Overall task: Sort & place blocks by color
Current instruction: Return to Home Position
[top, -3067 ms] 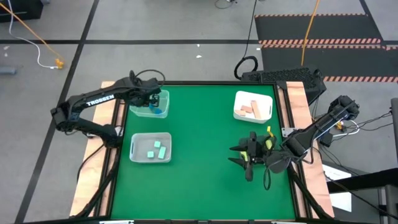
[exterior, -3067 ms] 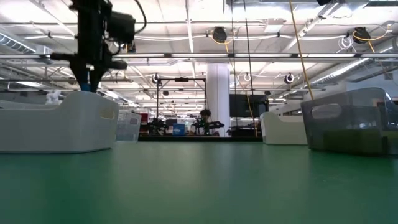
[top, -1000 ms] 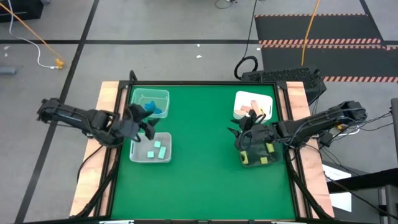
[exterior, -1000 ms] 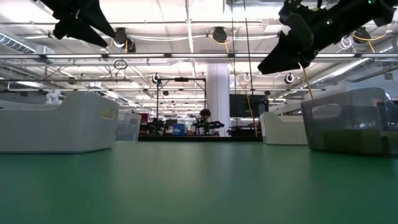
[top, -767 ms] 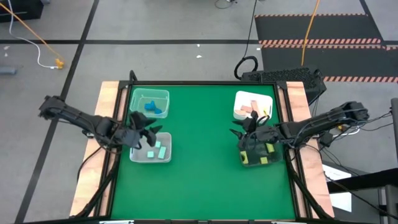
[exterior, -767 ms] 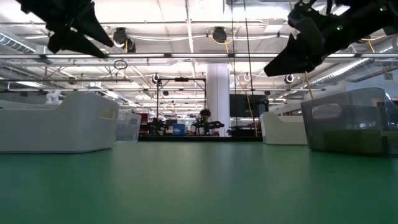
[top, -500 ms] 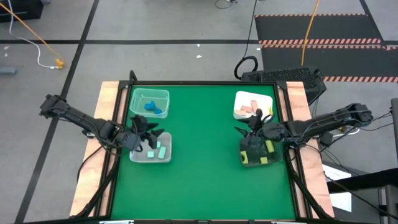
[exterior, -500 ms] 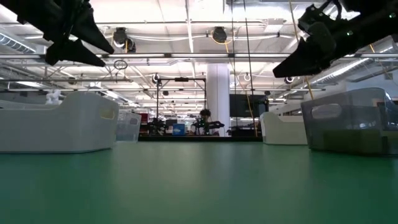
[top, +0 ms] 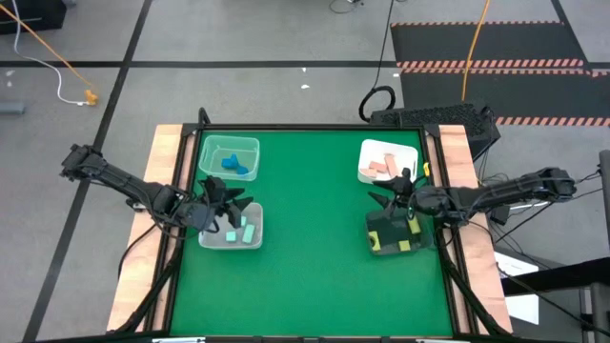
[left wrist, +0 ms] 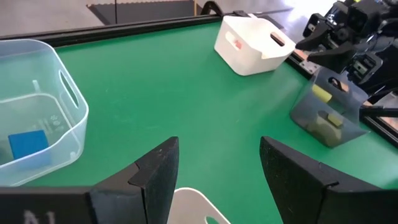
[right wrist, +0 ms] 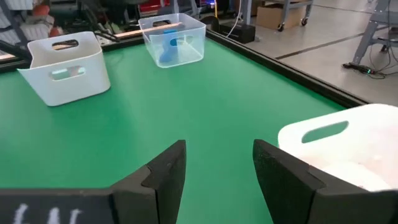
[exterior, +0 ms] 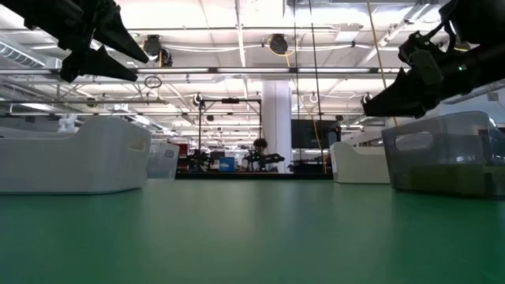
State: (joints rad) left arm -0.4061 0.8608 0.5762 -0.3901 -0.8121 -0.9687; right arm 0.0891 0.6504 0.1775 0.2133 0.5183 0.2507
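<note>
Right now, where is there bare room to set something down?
Bare: green mat, middle lane between clear bin and mint-block bin on one side, white bin and dark bin opposite. Crowded: left gripper over mint-block bin, right gripper by dark bin.

high view: the left gripper (top: 232, 211) covered part of the gray bin (top: 206, 238). left wrist view: the frame edge cut off the clear bin (left wrist: 68, 106). low view: the bin walls (exterior: 79, 162) hid most contents.
</note>
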